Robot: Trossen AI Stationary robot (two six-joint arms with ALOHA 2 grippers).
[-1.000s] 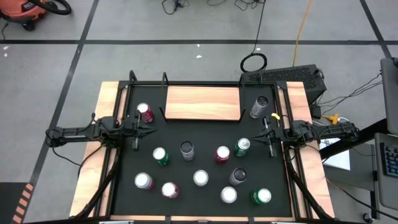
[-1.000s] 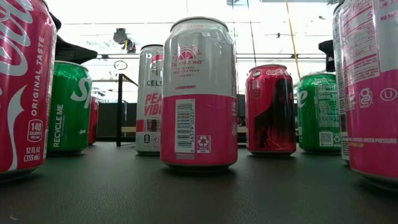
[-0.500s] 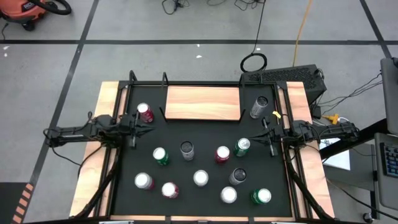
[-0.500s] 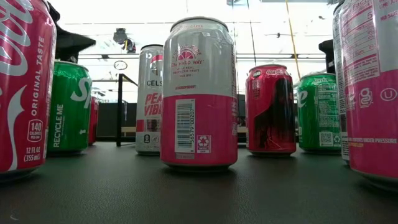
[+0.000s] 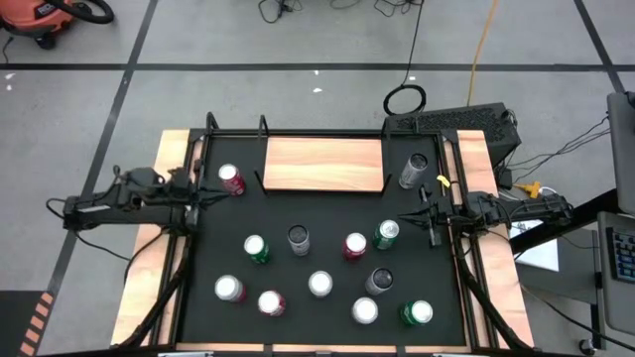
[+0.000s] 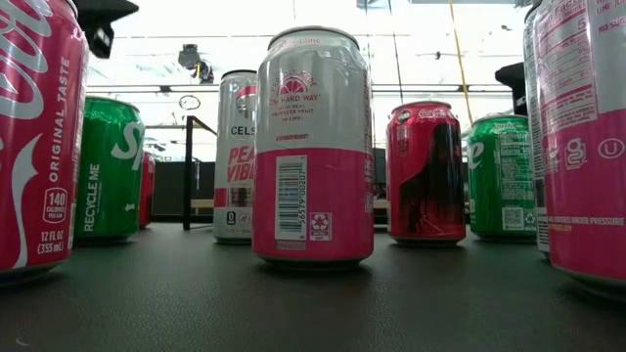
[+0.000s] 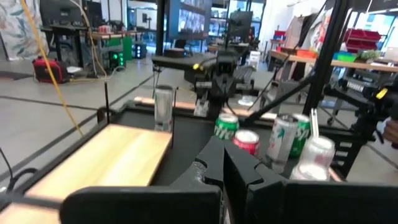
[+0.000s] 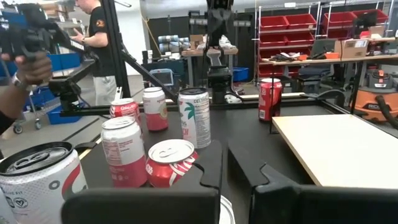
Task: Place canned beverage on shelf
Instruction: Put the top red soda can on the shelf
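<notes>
Red can: "ORIGINAL TASTE", "140"; green can, apparently "RECYCLE ME".

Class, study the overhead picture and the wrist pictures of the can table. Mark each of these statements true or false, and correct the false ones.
1. The shelf has no can on it. True.
2. The left gripper holds a can. False: it is shut on nothing, at the mat's left edge near the red can.
3. The right gripper is shut and beside the green can. True.
4. A grey can stands on the shelf. False: it stands on the black mat, to the shelf's right.
5. All cans lie on their sides. False: every can stands upright.
</notes>
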